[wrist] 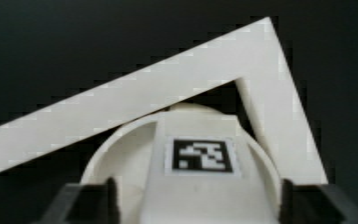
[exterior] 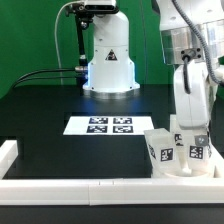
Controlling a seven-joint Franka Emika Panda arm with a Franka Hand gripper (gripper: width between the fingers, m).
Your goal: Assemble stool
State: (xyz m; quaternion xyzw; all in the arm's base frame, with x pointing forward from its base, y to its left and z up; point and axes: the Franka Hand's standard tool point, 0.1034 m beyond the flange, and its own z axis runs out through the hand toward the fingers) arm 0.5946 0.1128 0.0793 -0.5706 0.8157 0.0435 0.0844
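Observation:
The stool stands in the front corner at the exterior view's right, against the white border rails. Its round white seat (exterior: 187,171) lies flat, with short white legs bearing marker tags standing on it; one leg (exterior: 160,150) is at the left and another (exterior: 197,152) at the right. My gripper (exterior: 186,132) reaches down among them. In the wrist view a white leg (wrist: 197,120) with a marker tag fills the gap between my dark fingertips (wrist: 91,200), and my gripper (wrist: 197,206) is shut on it.
White border rails (exterior: 80,186) run along the table's front and left edges, and the front one meets another in a corner in the wrist view (wrist: 247,70). The marker board (exterior: 108,125) lies mid-table. The robot base (exterior: 108,60) stands behind it.

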